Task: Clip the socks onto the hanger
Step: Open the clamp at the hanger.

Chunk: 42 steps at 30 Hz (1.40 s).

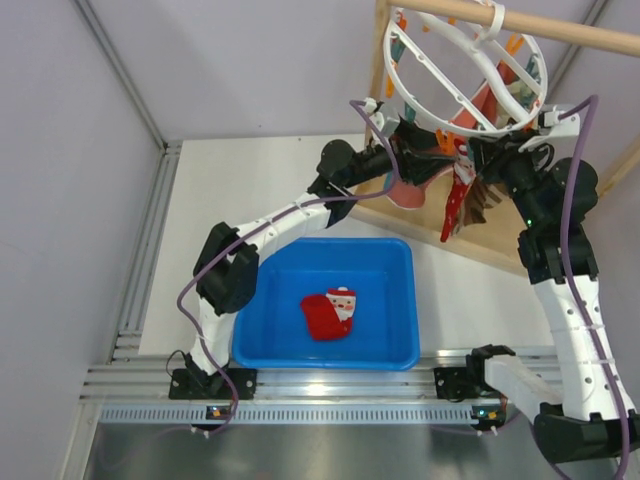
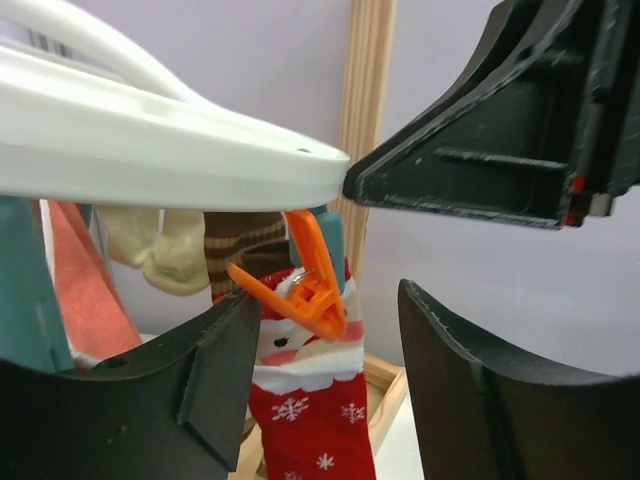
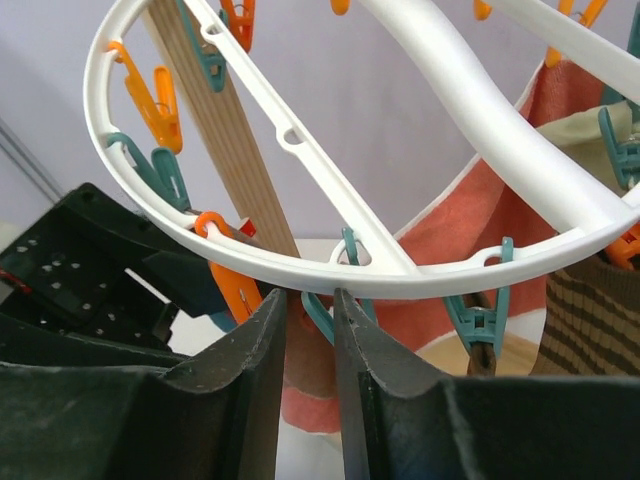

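The white ring hanger (image 1: pixel 460 70) hangs from a wooden rod. A red Santa sock (image 1: pixel 458 200) hangs from its near rim, held by an orange clothespin (image 2: pixel 305 285). In the left wrist view that sock (image 2: pixel 315 420) hangs just beyond my left gripper (image 2: pixel 330 330), which is open with one finger on each side and holds nothing. My right gripper (image 3: pixel 310 295) sits under the rim (image 3: pixel 300 265), nearly shut, with a teal clothespin's leg (image 3: pixel 318 312) across its narrow gap. A second Santa sock (image 1: pixel 333 312) lies in the blue bin. A brown striped sock (image 3: pixel 590 310) is clipped to the rim.
The blue bin (image 1: pixel 400 260) stands at the table's near middle. The wooden frame stand (image 1: pixel 380 60) carries the rod (image 1: pixel 560 30). A salmon-pink sock (image 3: pixel 440 260) and a cream sock (image 2: pixel 165 250) also hang from the ring. Both arms crowd under the ring's near edge.
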Each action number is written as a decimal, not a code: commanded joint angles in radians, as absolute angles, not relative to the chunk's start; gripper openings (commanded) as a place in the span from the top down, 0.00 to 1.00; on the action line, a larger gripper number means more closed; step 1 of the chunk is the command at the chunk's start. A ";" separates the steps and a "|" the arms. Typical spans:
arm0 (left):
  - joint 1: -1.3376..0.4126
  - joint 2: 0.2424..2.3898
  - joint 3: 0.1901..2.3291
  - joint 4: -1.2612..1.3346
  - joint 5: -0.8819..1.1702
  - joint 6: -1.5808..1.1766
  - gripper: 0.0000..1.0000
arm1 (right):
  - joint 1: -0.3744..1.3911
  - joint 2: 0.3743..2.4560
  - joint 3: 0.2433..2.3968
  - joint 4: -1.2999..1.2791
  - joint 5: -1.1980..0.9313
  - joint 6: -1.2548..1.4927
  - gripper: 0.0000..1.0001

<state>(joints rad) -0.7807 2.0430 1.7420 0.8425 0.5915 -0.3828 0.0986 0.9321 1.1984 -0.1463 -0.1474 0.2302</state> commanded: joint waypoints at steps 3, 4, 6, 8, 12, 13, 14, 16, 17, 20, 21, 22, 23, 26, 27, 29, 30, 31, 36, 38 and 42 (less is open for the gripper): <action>-0.781 2.028 1.796 0.988 0.595 -0.454 0.45 | 0.052 0.957 1.239 -0.111 -0.179 0.248 0.75; -0.782 2.026 1.795 0.989 0.604 -0.454 0.48 | 0.049 0.959 1.239 -0.106 -0.178 0.250 0.76; -0.787 2.017 1.789 0.988 0.607 -0.442 0.54 | 0.037 0.963 1.235 -0.092 -0.176 0.256 0.76; -0.793 2.008 1.782 0.964 0.610 -0.430 0.60 | 0.029 0.968 1.238 -0.081 -0.173 0.259 0.76; -0.802 1.991 1.781 0.902 0.608 -0.376 0.67 | 0.008 0.985 1.246 -0.060 -0.181 0.262 0.76; -0.810 1.988 1.781 0.890 0.606 -0.365 0.69 | 0.008 0.986 1.247 -0.054 -0.184 0.267 0.76; -0.813 1.982 1.781 0.876 0.607 -0.353 0.71 | 0.008 0.988 1.249 -0.049 -0.198 0.273 0.76; -0.836 1.970 1.786 0.792 0.588 -0.269 0.73 | -0.026 0.985 1.250 -0.045 -0.218 0.275 0.76; -0.844 1.964 1.789 0.760 0.574 -0.238 0.78 | -0.026 0.982 1.253 -0.049 -0.248 0.273 0.76; -0.876 1.953 1.818 0.611 0.508 -0.115 0.85 | -0.026 0.960 1.265 -0.075 -0.330 0.276 0.75; -0.880 1.945 1.810 0.597 0.477 -0.086 0.87 | -0.026 0.948 1.269 -0.086 -0.348 0.275 0.74; -0.888 1.944 1.810 0.588 0.473 -0.075 0.89 | -0.026 0.939 1.272 -0.095 -0.373 0.273 0.73; -0.893 1.941 1.812 0.575 0.465 -0.063 0.90 | -0.026 0.924 1.275 -0.116 -0.380 0.267 0.71; -0.900 1.936 1.807 0.561 0.440 -0.029 0.92 | -0.026 0.899 1.281 -0.150 -0.391 0.258 0.57; -0.905 1.933 1.807 0.555 0.431 -0.009 0.93 | -0.026 0.891 1.279 -0.161 -0.396 0.258 0.52; -0.916 1.927 1.810 0.542 0.428 0.020 0.93 | -0.026 0.876 1.273 -0.163 -0.422 0.267 0.52; -0.920 1.925 1.809 0.535 0.426 0.049 0.93 | -0.026 0.874 1.272 -0.160 -0.434 0.275 0.52; -0.933 1.922 1.807 0.531 0.417 0.064 0.93 | -0.026 0.874 1.272 -0.160 -0.457 0.284 0.52; -0.953 1.905 1.799 0.525 0.416 0.120 0.93 | -0.026 0.899 1.276 -0.173 -0.482 0.305 0.52; -0.957 1.904 1.804 0.520 0.414 0.127 0.92 | -0.026 0.905 1.270 -0.183 -0.494 0.308 0.52; -0.957 1.904 1.812 0.511 0.422 0.136 0.92 | -0.026 0.910 1.255 -0.193 -0.497 0.314 0.52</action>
